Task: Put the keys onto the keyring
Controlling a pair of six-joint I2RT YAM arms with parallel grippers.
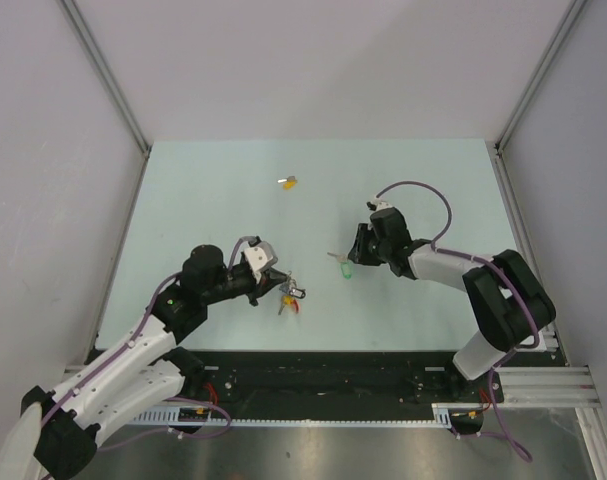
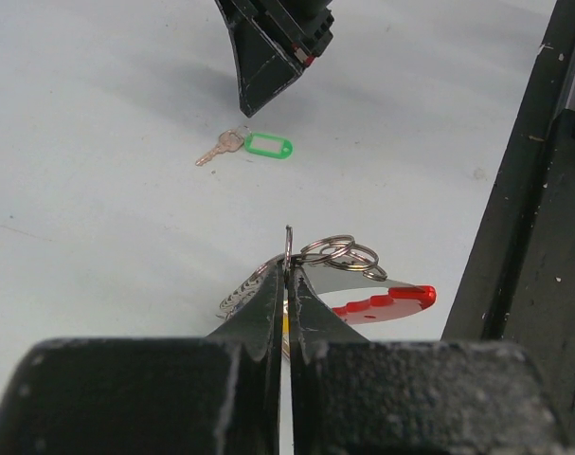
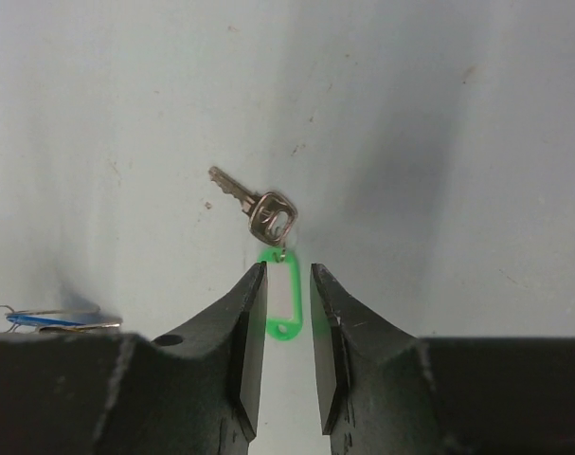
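My right pincer (image 3: 287, 277), jaws narrowly apart, straddles the green plastic tag (image 3: 283, 301) of the small silver metal key (image 3: 270, 215) right of centre; my left pincer (image 2: 288, 280), near left, is clamped on the metal keyring with red tag (image 2: 342, 254). Pick-up step, I judge; next, close and lift.

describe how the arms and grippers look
The left arm and right arm have white shells, black joints and a lilac cable each. The left arm shows a small green light. The left gripper and right gripper are black, with wedge-shaped fingers tapering to thin tips.
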